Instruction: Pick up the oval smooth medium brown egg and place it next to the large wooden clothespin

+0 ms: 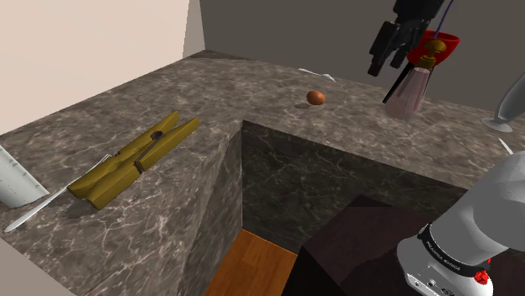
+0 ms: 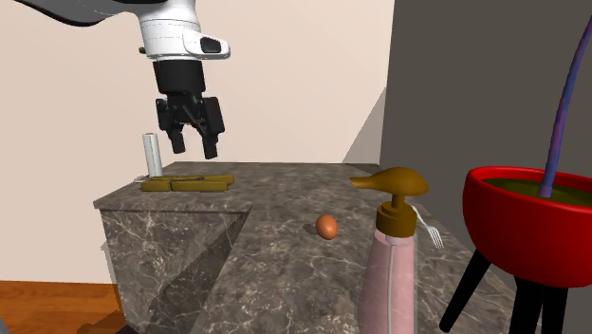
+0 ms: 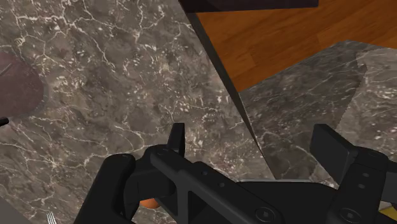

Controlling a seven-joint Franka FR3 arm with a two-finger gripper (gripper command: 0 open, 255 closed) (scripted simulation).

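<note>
Gripper hovering over the marble counter, fingers spread wide, gripping nothing.
In the shoulder view, the yellow-brown clothespin is lying at lower left; the brown egg is sitting farther back, right of centre, well apart from it.

place: home, kitchen-like | surface: L-shaped dark marble tabletop | floor: orange wood boards | walls: plain cream wall, grey wall | household items: pump soap bottle, fork, knife, egg, red bowl on black legs holding a purple stem
</note>
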